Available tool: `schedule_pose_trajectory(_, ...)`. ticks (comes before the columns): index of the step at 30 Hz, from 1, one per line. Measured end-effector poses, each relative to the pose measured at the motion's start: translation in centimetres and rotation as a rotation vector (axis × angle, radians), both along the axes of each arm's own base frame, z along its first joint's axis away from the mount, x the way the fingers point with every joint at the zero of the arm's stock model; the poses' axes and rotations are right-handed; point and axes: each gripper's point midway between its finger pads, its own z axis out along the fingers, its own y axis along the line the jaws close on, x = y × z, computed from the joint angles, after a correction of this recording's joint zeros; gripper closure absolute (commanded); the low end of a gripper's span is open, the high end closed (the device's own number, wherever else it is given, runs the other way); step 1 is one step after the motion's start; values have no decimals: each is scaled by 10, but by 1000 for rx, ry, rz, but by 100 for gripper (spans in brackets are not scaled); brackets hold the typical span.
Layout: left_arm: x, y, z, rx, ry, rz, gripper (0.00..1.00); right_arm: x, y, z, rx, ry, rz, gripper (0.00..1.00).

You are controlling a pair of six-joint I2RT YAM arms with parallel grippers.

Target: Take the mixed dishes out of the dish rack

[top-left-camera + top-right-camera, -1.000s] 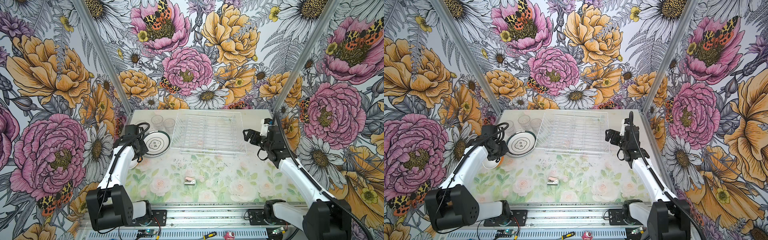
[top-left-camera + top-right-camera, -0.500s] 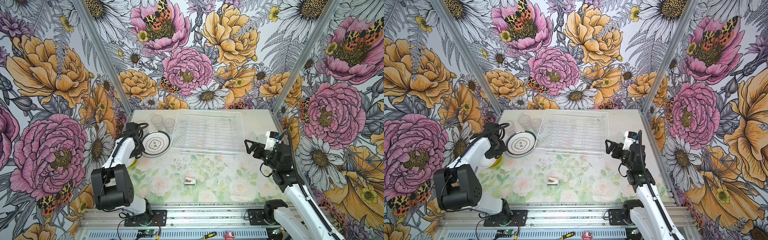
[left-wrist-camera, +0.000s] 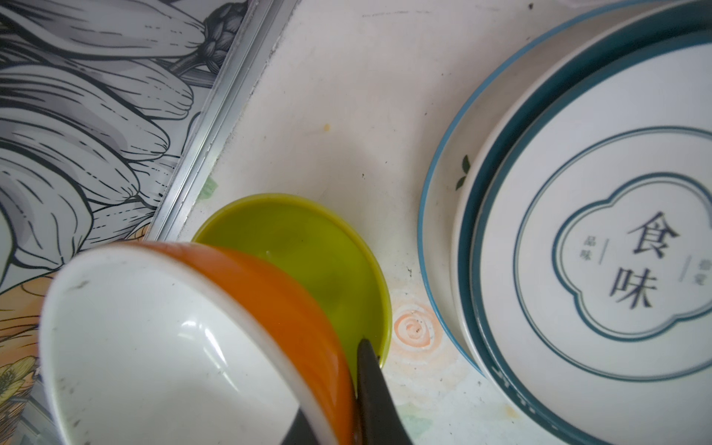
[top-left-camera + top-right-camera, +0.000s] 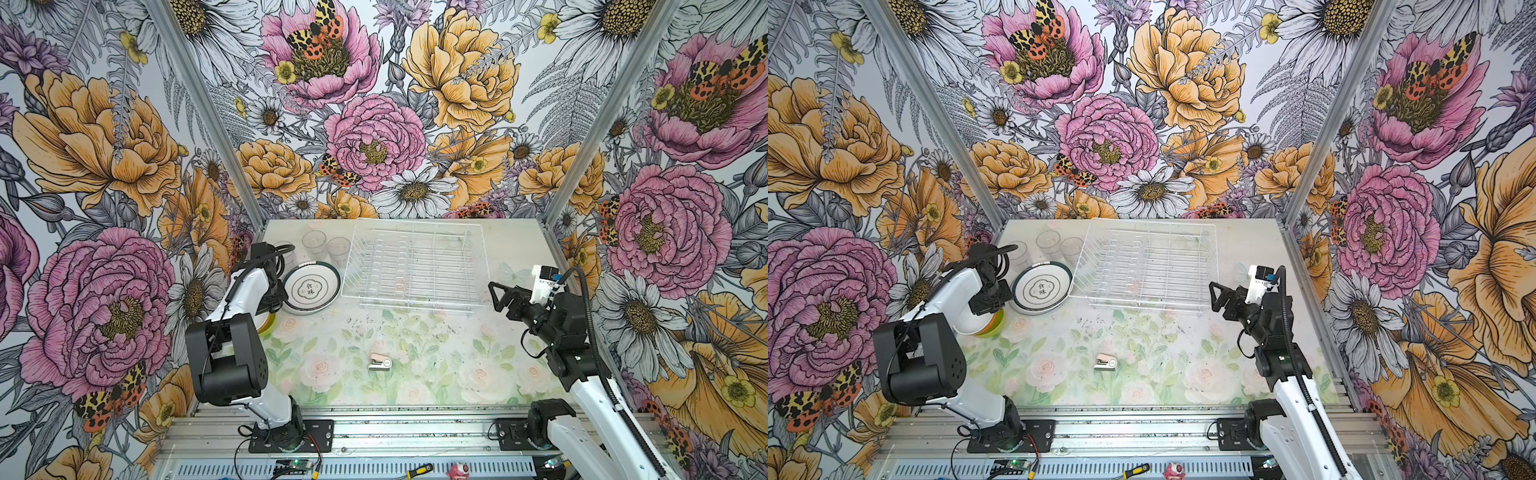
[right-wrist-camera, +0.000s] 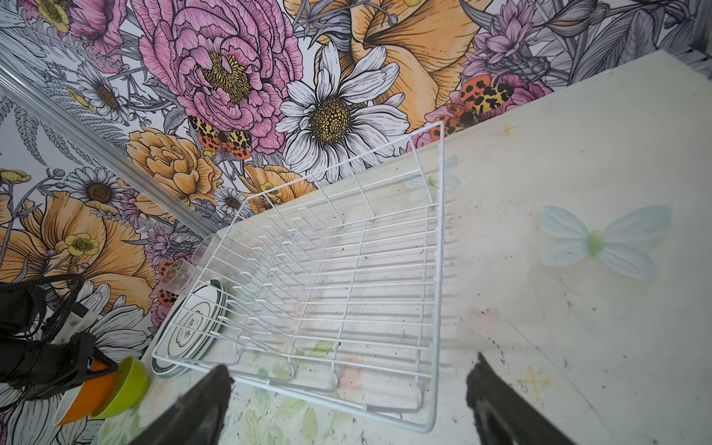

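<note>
Clenching the tilted orange bowl (image 3: 185, 339) over the lime-green bowl (image 3: 308, 246), left pincer (image 5: 104, 368); right pincer (image 4: 493, 297) spread wide

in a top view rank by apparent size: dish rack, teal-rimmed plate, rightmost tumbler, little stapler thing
1. dish rack
2. teal-rimmed plate
3. rightmost tumbler and stapler thing: about alike, not ranked

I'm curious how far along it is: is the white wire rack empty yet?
Empty. The dish rack shows only bare wires in both top views; plates and tumblers stand outside it.
</note>
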Motion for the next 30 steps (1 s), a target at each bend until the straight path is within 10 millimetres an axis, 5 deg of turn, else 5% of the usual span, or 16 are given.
schedule_pose_trajectory(13, 0, -1, 0, -7, -1, -2, 69, 2, 0, -9, -12, 23, 3, 3)
schedule_pose_trajectory(18, 1, -2, 1, -8, -4, -5, 52, 2, 0, -9, -12, 24, 3, 3)
schedule_pose_trajectory(26, 1, -3, 34, 11, -107, -15, 2, 2, -1, -9, -13, 24, -2, 3)
schedule_pose_trajectory(30, 0, -11, 64, 19, -202, -40, 1, 4, -8, -10, -27, 24, -41, 3)
